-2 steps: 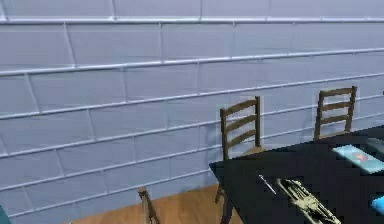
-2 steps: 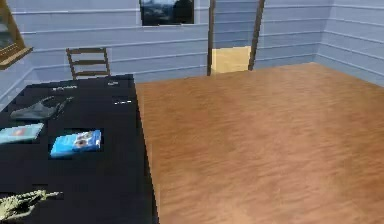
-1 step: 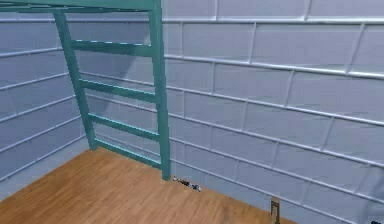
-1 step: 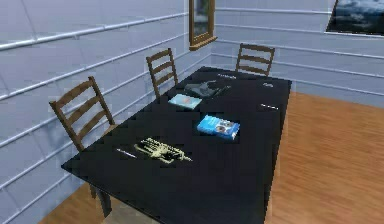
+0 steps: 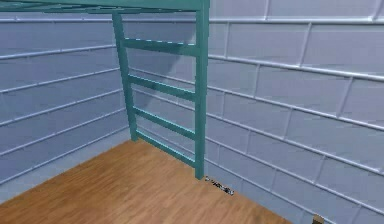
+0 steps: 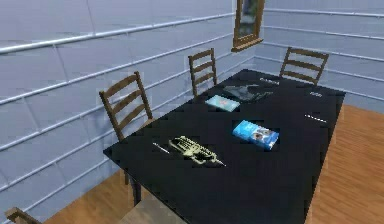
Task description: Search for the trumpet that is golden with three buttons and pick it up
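Golden trumpet [image 6: 196, 149] lies near the black tabletop's [image 6: 290, 175] left corner; open wood floor [image 5: 120, 190] ahead; pincer's state cannot be told.

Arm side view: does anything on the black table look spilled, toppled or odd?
Nothing stands out. The golden trumpet-like thing lies flat on the black table, apart from the blue box; the chairs stand upright.

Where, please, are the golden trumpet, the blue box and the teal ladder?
golden trumpet [image 6: 195, 149]: arm side view, its middle.
blue box [image 6: 256, 134]: arm side view, top face.
teal ladder [image 5: 160, 87]: forward view, a rung.
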